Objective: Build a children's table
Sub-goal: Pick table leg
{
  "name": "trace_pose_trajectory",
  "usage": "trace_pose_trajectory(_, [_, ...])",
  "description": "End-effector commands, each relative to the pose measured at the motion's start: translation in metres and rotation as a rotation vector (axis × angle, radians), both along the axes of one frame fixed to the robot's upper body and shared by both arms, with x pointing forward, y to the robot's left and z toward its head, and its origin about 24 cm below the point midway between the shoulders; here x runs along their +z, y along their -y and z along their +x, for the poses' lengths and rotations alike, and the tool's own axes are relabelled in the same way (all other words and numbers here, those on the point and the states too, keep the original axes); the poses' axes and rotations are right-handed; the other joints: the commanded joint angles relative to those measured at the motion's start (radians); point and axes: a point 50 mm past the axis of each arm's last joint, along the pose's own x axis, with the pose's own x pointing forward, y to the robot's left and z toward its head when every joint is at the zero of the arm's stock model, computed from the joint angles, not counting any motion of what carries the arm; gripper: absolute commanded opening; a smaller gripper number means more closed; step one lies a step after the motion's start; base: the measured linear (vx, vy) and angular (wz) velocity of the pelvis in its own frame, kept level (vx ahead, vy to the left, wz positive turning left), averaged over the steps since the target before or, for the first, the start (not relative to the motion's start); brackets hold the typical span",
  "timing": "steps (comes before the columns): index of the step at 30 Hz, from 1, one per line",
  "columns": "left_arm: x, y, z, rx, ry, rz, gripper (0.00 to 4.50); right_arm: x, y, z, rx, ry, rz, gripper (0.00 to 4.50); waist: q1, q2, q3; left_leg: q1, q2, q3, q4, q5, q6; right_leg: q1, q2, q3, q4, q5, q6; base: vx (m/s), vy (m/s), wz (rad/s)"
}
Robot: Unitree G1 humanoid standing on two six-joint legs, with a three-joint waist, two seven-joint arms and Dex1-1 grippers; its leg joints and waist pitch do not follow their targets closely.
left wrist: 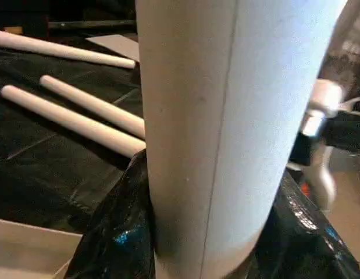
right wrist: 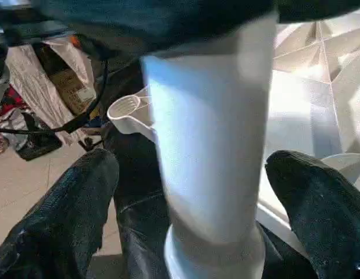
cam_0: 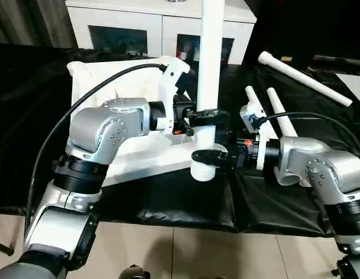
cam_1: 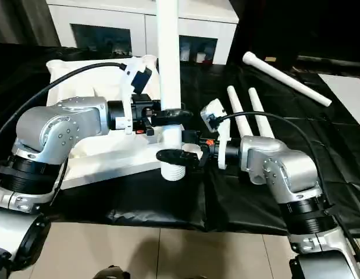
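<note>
Silver forearms framed the work. Left gripper (cam_0: 204,114) was clamped on an upright white table leg (cam_0: 210,70), threaded end down at the near corner of the upside-down tabletop (cam_0: 104,78). Right gripper (cam_0: 210,156) sat lower on the same leg, fingers (right wrist: 69,215) spread wide either side, not pinching. Three spare legs (cam_0: 282,119) lay on the black cloth (cam_0: 185,200) to the right. White cabinet (cam_0: 133,26) stood behind.

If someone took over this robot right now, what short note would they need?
Left hand: shut on the upright leg, holding it above the corner of the tabletop.
Right hand: open, fingers either side of that leg's lower end.
Three spare legs lie on the black cover, to the right.
Done: tabletop lies underside up.
Left: seat this leg, then fit the other three.
</note>
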Motion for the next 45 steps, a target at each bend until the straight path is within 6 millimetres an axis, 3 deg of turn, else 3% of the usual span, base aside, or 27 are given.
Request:
trace_pose_trajectory(1, [0.010, 0.009, -0.006, -0.060, 0.041, 0.000, 1.86, 0.004, -0.001, 0.002, 0.005, 0.025, -0.006, 4.12, 0.004, -0.011, -0.080, 0.019, 0.058, -0.018, -0.074, -0.093, 0.011, 0.053, -0.075, 0.042, -0.055, -0.160, -0.237, 0.000, 0.000, 0.00])
trace_pose_trajectory(8, [0.007, 0.013, -0.010, -0.105, 0.033, 0.011, 1.86, 0.004, -0.003, 0.002, 0.018, 0.028, -0.001, 3.60, 0.004, -0.011, -0.079, 0.018, 0.058, -0.018, -0.075, -0.100, 0.011, 0.055, -0.075, 0.042, -0.056, -0.165, -0.240, 0.000, 0.000, 0.00])
trace_pose_trajectory(9, [0.007, 0.013, -0.010, -0.110, 0.031, 0.011, 1.86, 0.003, -0.004, 0.001, 0.021, 0.029, 0.000, 3.33, 0.003, -0.010, -0.079, 0.018, 0.058, -0.018, -0.075, -0.104, 0.009, 0.055, -0.075, 0.042, -0.057, -0.170, -0.239, 0.000, 0.000, 0.00])
trace_pose_trajectory(23, [0.003, 0.011, -0.007, -0.103, 0.043, 0.040, 1.86, 0.001, -0.004, -0.002, 0.039, 0.037, -0.005, 2.04, 0.003, -0.008, -0.079, 0.019, 0.059, -0.019, -0.075, -0.109, 0.005, 0.054, -0.074, 0.042, -0.055, -0.166, -0.240, 0.000, 0.000, 0.00])
trace_pose_trajectory(31, [0.004, 0.006, -0.002, -0.024, 0.040, 0.009, 1.86, -0.002, -0.005, 0.007, -0.075, 0.061, -0.006, 1.87, 0.002, -0.006, -0.080, 0.019, 0.058, -0.019, -0.075, -0.113, 0.000, 0.054, -0.074, 0.042, -0.056, -0.165, -0.241, 0.000, 0.000, 0.00])
trace_pose_trajectory(34, [0.008, 0.002, 0.011, 0.142, 0.013, -0.060, 2.56, -0.001, -0.005, 0.014, -0.155, 0.091, -0.010, 1.85, 0.002, -0.007, -0.080, 0.021, 0.058, -0.017, -0.074, -0.124, -0.006, 0.052, -0.073, 0.042, -0.057, -0.164, -0.246, 0.000, 0.000, 0.00])
trace_pose_trajectory(45, [0.011, 0.007, 0.019, 0.414, 0.102, -0.126, 3.30, 0.001, -0.015, 0.027, -0.299, 0.154, -0.007, 1.84, 0.000, -0.012, -0.082, 0.016, 0.058, -0.019, -0.074, -0.103, 0.009, 0.057, -0.074, 0.041, -0.059, -0.148, -0.225, 0.000, 0.000, 0.00])
